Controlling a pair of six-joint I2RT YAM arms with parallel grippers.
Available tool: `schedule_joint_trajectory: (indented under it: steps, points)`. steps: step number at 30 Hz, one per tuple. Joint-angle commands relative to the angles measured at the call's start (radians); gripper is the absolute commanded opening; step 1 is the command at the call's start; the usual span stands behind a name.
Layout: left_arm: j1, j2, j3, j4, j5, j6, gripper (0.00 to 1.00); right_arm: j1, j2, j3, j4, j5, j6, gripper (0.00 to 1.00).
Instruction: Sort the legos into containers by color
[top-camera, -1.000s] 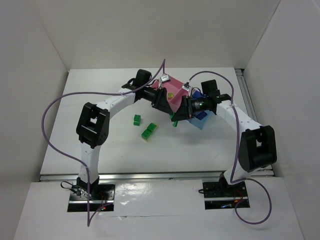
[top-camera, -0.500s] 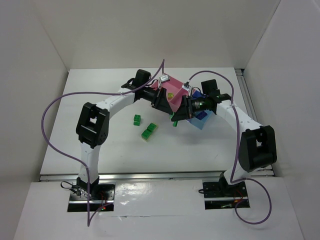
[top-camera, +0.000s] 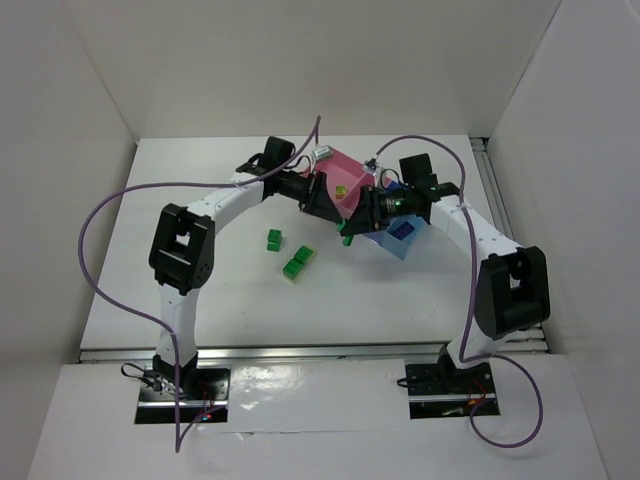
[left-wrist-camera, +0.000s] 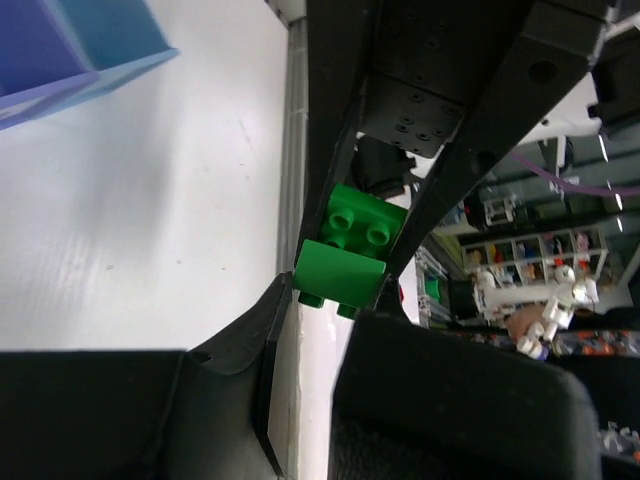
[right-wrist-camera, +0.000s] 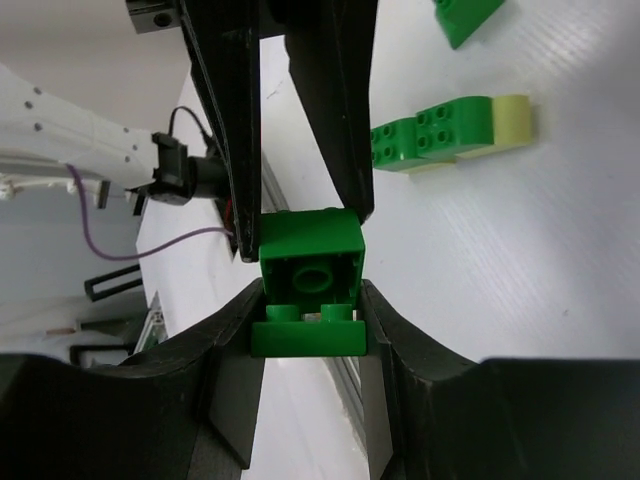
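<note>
Over the table's middle my two grippers meet tip to tip on a pair of bright green legos (top-camera: 346, 236). My right gripper (right-wrist-camera: 308, 300) is shut on the near green lego (right-wrist-camera: 305, 335), its fingers flanking it. My left gripper (left-wrist-camera: 338, 290) is shut on the other green lego (left-wrist-camera: 340, 272), seen in the right wrist view as the brick (right-wrist-camera: 310, 250) pinched by black fingers from above. The containers lie just behind: a pink tray (top-camera: 352, 176) with a yellow lego (top-camera: 341, 190), and a blue tray (top-camera: 398, 246) with a dark blue lego (top-camera: 403, 228).
Loose green legos lie on the table left of the grippers, one alone (top-camera: 274, 239) and a joined pair (top-camera: 298, 262). The right wrist view shows green bricks with a pale yellow one (right-wrist-camera: 510, 120) attached. Purple cables arch over both arms. White walls enclose the table.
My left gripper's jaws have closed on the green lego held by the right gripper. Both wrists have shifted slightly toward the left.
</note>
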Motion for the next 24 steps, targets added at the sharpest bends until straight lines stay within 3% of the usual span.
schedule_joint_trajectory:
  steps: [1, 4, 10, 18, 24]
  points:
    - [0.08, 0.002, 0.028, -0.032, -0.083, 0.023, 0.0, -0.013, 0.014, 0.032, -0.072, 0.125, 0.015, 0.23]
    - [0.089, 0.002, 0.028, -0.049, -0.127, 0.023, 0.0, -0.013, 0.025, 0.022, 0.036, 0.17, 0.11, 0.23]
    - [0.089, 0.023, 0.009, -0.102, -0.179, 0.055, 0.0, 0.022, 0.112, 0.025, 0.255, 0.117, 0.252, 0.23]
    - [0.121, 0.054, -0.011, -0.125, -0.247, 0.055, 0.0, 0.07, 0.263, 0.134, 0.208, 0.24, 0.262, 0.25]
    - [0.195, 0.045, 0.021, -0.236, -0.423, 0.055, 0.0, 0.137, 0.333, 0.18, 0.061, 0.479, 0.21, 0.31]
